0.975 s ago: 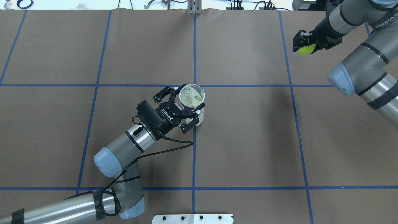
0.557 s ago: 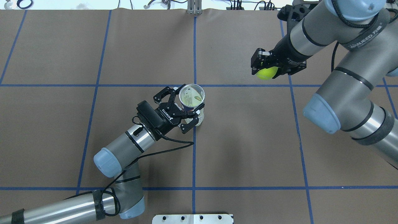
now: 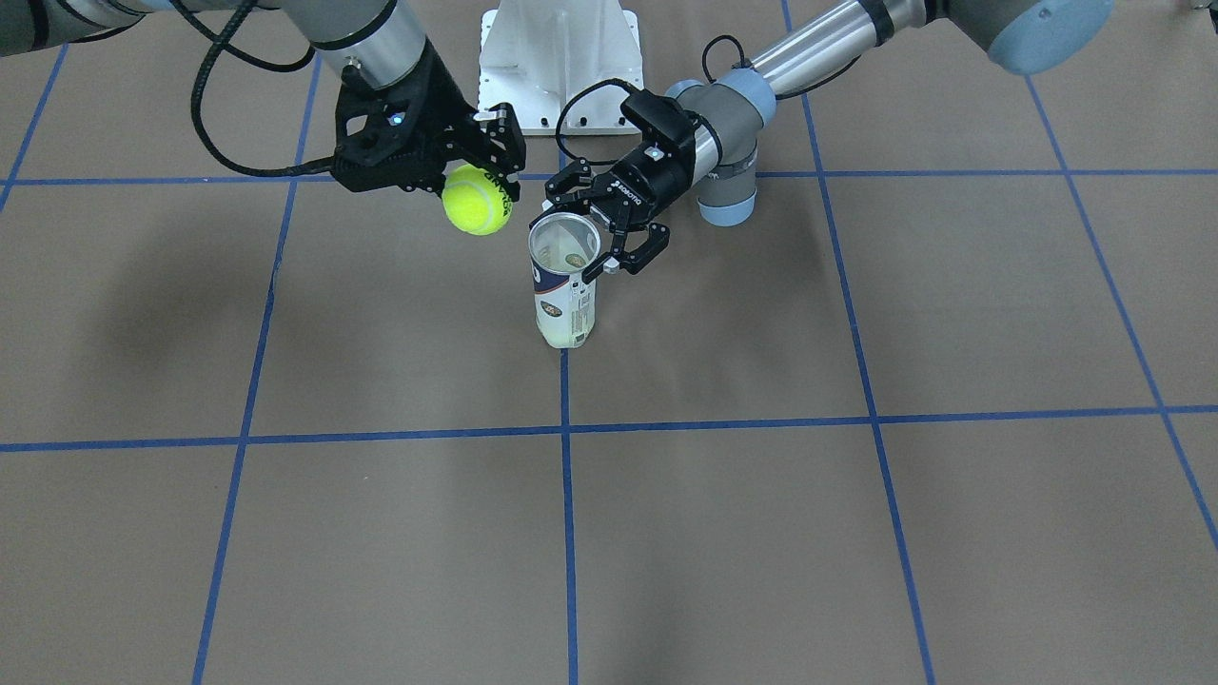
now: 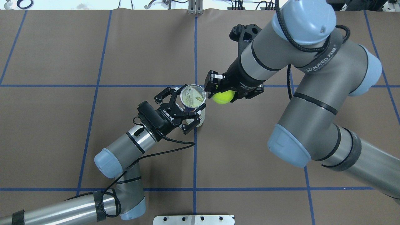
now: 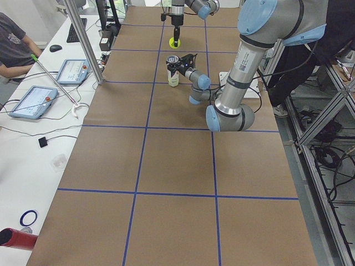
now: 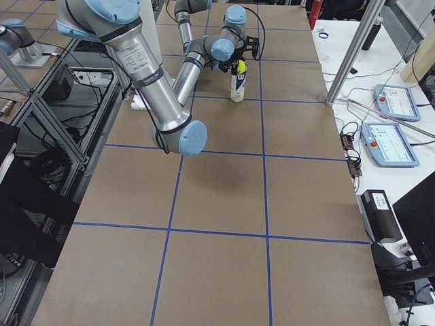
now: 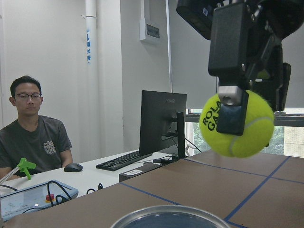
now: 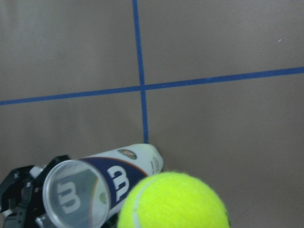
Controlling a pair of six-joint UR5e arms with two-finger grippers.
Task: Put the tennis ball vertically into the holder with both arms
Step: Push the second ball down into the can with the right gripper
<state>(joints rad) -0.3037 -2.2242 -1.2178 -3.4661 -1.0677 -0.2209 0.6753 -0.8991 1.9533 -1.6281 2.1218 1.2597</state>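
The holder (image 4: 193,97) is a clear can with a navy and white label, standing upright on the table (image 3: 563,304) with its mouth open. Something yellow-green shows at its bottom. My left gripper (image 4: 187,106) has its fingers on both sides of the can near the top, not shut on it. My right gripper (image 4: 220,93) is shut on a yellow tennis ball (image 4: 222,97). It holds the ball just beside the can's rim and above it, apart from it (image 3: 476,200). The left wrist view shows the ball (image 7: 237,123) above the rim (image 7: 166,216). The right wrist view shows ball (image 8: 173,202) and can (image 8: 114,178).
A white metal base plate (image 3: 561,57) sits at the robot's table edge behind the can. Blue tape lines cross the brown table (image 4: 250,150). A side desk holds tablets (image 5: 33,102) and a seated person (image 7: 33,137) beyond the table's far edge.
My right arm has swept in from the far right corner with the ball to just beside the can's mouth. My left gripper and the can have not moved.
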